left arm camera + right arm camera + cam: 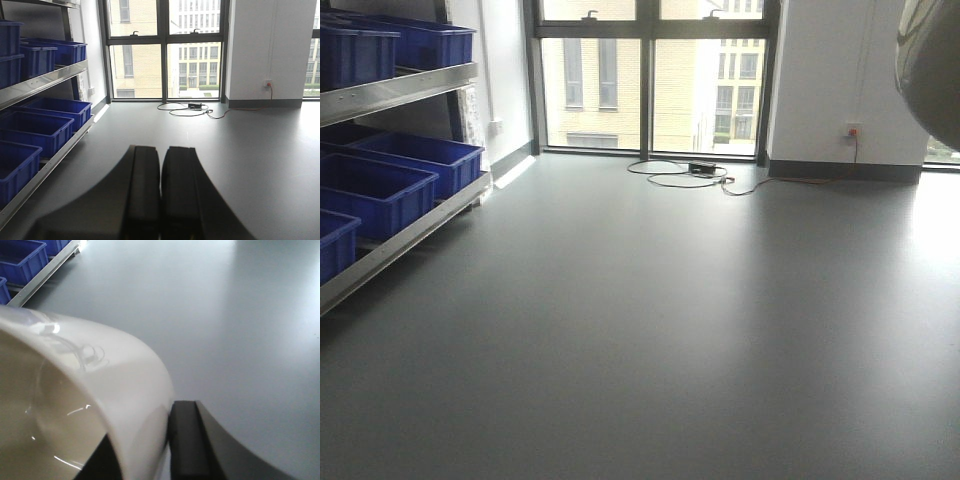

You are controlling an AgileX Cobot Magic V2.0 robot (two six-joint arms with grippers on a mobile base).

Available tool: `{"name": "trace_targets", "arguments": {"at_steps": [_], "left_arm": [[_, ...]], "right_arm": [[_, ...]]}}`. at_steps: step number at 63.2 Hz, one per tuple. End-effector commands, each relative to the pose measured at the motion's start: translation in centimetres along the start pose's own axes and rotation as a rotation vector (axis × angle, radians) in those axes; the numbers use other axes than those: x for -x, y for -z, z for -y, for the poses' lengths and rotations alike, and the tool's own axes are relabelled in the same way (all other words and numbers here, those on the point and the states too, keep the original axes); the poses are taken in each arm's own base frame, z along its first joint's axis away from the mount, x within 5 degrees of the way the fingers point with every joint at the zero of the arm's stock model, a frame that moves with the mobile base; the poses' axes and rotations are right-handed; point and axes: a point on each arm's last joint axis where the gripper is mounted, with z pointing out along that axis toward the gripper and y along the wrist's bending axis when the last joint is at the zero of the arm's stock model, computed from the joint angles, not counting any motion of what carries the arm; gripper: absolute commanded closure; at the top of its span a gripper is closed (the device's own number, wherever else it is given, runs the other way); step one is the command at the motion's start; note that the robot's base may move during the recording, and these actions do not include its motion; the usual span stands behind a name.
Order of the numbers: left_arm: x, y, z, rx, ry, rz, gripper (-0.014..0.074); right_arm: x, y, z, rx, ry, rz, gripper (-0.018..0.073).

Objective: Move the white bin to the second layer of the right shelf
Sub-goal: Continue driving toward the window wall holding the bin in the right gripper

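The white bin point(90, 365) fills the left of the right wrist view, glossy and cream-white, held above the grey floor. My right gripper point(145, 450) is shut on its rim, with one finger point(186, 440) outside the wall and the other inside. A curved part of the bin shows at the top right of the front view point(932, 70). My left gripper point(161, 150) is shut and empty, held over the floor. No shelf level with white rollers is in view.
A steel rack point(400, 92) with several blue crates point(375, 190) runs along the left wall; it also shows in the left wrist view point(45, 80). Windows point(650, 75) are ahead, with a cable point(685, 175) on the grey floor point(670, 320) and a wall socket point(853, 129).
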Motion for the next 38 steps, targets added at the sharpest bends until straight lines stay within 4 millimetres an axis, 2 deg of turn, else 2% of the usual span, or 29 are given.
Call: {"name": "trace_targets", "arguments": {"at_steps": [1, 38], "left_arm": [[-0.26, 0.05, -0.04, 0.007, 0.013, 0.067, 0.0512], [-0.26, 0.05, -0.04, 0.007, 0.013, 0.067, 0.0512]], "right_arm": [[1.82, 0.52, -0.26, 0.019, 0.002, 0.134, 0.0503], [1.82, 0.52, -0.26, 0.019, 0.002, 0.134, 0.0503]]}}
